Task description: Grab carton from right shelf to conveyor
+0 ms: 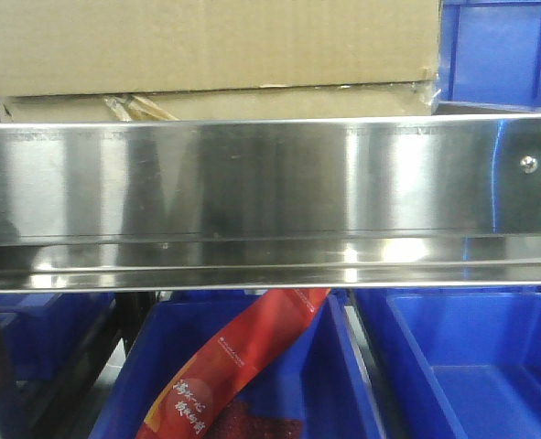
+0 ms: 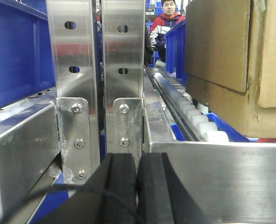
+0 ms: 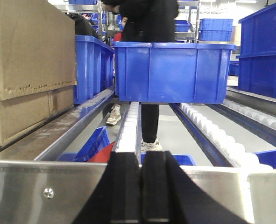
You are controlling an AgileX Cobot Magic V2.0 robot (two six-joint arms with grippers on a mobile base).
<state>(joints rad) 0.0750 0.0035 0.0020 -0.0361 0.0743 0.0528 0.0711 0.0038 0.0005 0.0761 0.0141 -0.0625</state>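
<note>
A brown cardboard carton sits on the steel shelf rail, filling the top of the front view. It also shows at the right of the left wrist view and at the left of the right wrist view. My left gripper is shut and empty, low in front of the shelf's steel uprights, left of the carton. My right gripper is shut and empty, in front of the steel rail, right of the carton. No conveyor is in view that I can tell apart from the shelf rollers.
Blue bins stand on the roller lanes and beside the carton. Below the shelf are blue bins, one holding a red packet. Steel uprights stand before my left gripper. A person stands behind the shelf.
</note>
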